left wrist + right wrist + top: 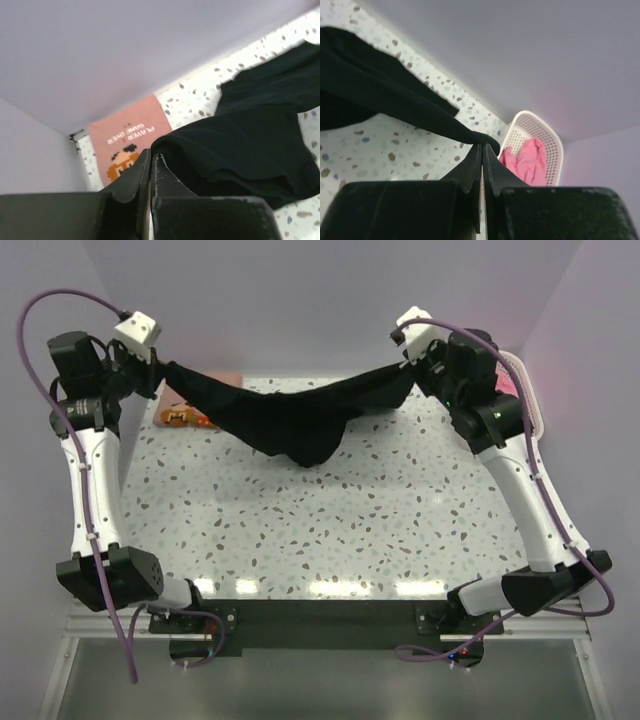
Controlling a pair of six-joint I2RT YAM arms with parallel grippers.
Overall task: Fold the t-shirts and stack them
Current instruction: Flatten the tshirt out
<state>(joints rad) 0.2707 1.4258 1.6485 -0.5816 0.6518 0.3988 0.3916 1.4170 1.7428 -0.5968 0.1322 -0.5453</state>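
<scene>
Above the far half of the speckled white terrazzo table [350,530], the plain black cloth t-shirt [300,420] hangs stretched between both arms, sagging in the middle; whether its lowest fold touches the tabletop cannot be told. The left gripper [160,375] is clamped on the shirt's left end, fingers pressed together over cloth; the right gripper [408,365] is likewise pinched tight on the right end. The near half of the table shows open speckled surface toward the arm bases; walls close in on the far, left and right edges. At the far-left corner, the salmon-pink cloth t-shirt with brown cartoon print [130,140] lies flat, partly behind the black one; its white lettering, inverted in the left wrist view, reads "PLAYER" and "GAME OVER". By the right wall, the white plastic lattice basket [535,131] holds the bright pink cloth t-shirt [525,160], crumpled.
</scene>
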